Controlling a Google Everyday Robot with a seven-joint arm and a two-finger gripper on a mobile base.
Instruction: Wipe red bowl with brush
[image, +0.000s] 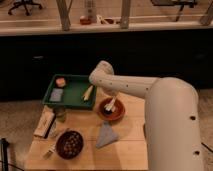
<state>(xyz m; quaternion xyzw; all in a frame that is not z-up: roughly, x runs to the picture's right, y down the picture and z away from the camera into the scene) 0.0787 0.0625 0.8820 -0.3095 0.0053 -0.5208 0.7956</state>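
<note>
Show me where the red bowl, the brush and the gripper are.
Red bowl (119, 115), camera view, on its front right rim.
Brush (110, 106), camera view, on its pale part inside the bowl.
Gripper (109, 99), camera view, at its tip, just above the bowl's middle.

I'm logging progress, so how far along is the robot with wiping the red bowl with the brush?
Done: the brush is in the red bowl, with the pincer down right over it. In hand: the wipe itself, it seems, brush against the bowl's inside. Left: finishing the wipe and lifting clear; how much of the bowl is covered can't be told.
</note>
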